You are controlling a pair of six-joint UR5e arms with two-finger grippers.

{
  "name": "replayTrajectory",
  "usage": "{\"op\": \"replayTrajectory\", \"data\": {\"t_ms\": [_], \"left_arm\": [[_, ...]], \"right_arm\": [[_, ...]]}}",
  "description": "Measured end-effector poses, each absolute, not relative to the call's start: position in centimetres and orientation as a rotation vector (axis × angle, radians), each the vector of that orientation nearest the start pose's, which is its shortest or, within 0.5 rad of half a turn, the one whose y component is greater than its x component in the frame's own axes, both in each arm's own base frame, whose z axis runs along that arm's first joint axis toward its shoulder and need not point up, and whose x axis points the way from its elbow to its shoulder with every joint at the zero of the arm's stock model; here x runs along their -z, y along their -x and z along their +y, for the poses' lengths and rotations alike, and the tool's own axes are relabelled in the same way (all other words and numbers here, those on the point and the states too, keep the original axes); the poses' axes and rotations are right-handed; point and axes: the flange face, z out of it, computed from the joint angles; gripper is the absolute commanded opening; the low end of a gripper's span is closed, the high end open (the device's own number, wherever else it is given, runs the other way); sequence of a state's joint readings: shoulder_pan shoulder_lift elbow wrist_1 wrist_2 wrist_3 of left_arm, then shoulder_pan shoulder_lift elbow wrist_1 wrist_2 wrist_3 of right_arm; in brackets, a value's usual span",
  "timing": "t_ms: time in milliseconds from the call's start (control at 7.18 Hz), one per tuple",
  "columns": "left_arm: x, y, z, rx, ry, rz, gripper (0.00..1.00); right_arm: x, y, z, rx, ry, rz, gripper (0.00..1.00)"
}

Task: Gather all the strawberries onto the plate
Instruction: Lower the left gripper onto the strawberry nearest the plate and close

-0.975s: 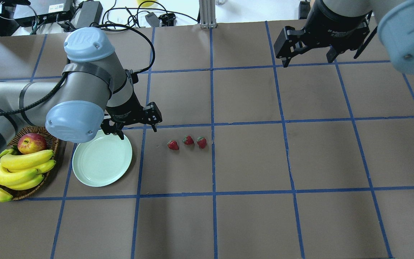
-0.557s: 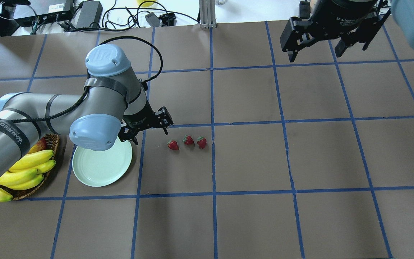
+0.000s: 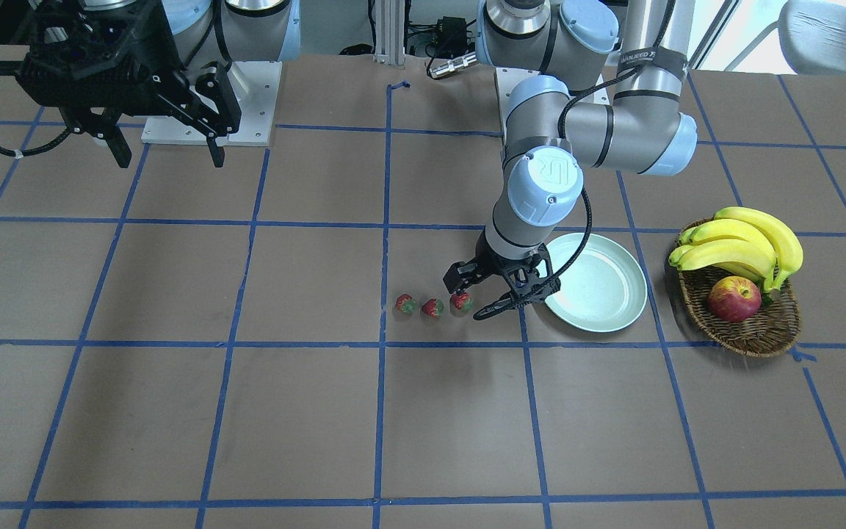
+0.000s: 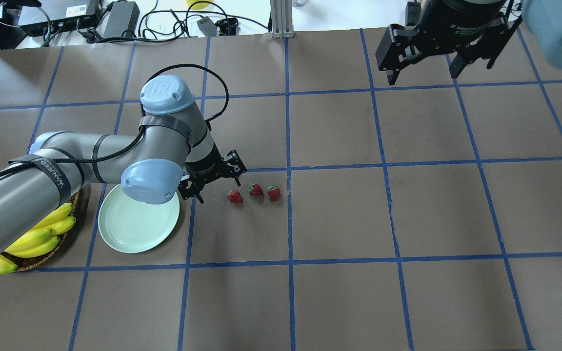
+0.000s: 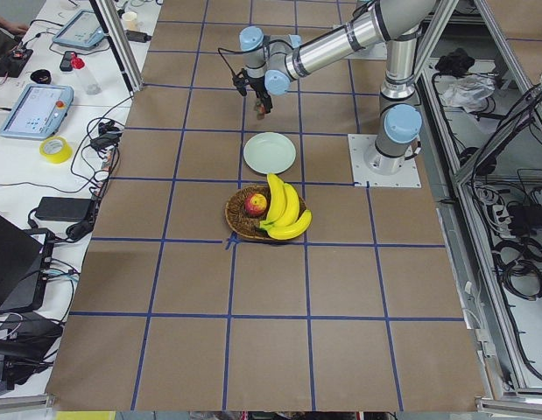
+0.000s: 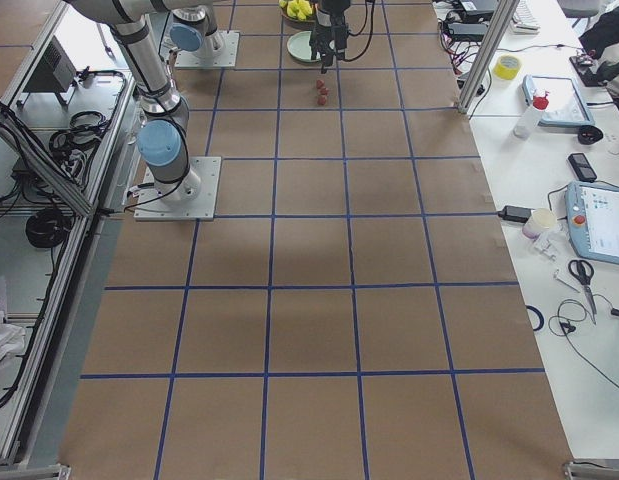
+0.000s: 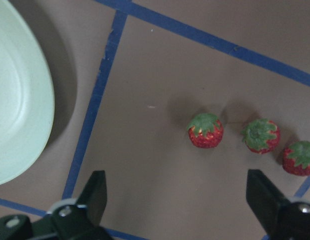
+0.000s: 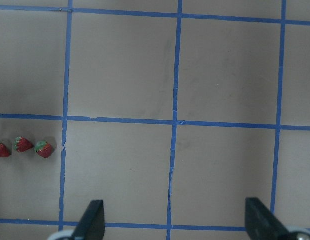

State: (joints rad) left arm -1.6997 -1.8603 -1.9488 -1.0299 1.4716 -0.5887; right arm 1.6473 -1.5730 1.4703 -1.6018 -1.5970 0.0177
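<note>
Strawberries (image 4: 255,189) lie three in a short row on the brown worktop (image 4: 339,219), none yet in the plate (image 4: 134,229), which sits just to the robot's left of them, near the basket (image 3: 742,344) of bananas (image 3: 739,242) and an apple (image 3: 734,299); we judge the task to be at its first pick. We see the left end effector (image 4: 219,193) low between plate and row, its jaws wide apart and nothing between them; in its wrist view the nearest berry (image 7: 206,131) lies ahead of the fingertips, not yet between them; the right end effector (image 4: 422,75) hangs well apart at the far side of the worktop, jaws likewise spread and empty. What worries us is the spacing — the berries lie close to one another, and so wide a spread could take in the second berry (image 7: 260,135) too, or a fingertip coming down could land on one and knock it aside; they are small and rounded, so we expect that an off-centre squeeze might squirt the berry out or set it rolling across the worktop. The plate is shallow, with only a low rim; a release from too high could let a berry bounce or roll over the edge.
</note>
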Motion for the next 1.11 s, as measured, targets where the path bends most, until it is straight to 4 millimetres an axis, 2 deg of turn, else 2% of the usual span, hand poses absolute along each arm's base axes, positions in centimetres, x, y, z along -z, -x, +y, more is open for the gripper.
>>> {"op": "replayTrajectory", "data": {"t_ms": [418,1114], "left_arm": [[-19.3,21.4,-49.8,-0.283,0.817,3.086,0.85],[-17.8,21.7,-49.9,-0.344,0.863,3.083,0.77]], "right_arm": [[-53.3,-17.2,-49.5,0.242,0.096,3.148,1.0],[-53.3,-17.3,-49.4,0.246,0.1,3.147,1.0]]}}
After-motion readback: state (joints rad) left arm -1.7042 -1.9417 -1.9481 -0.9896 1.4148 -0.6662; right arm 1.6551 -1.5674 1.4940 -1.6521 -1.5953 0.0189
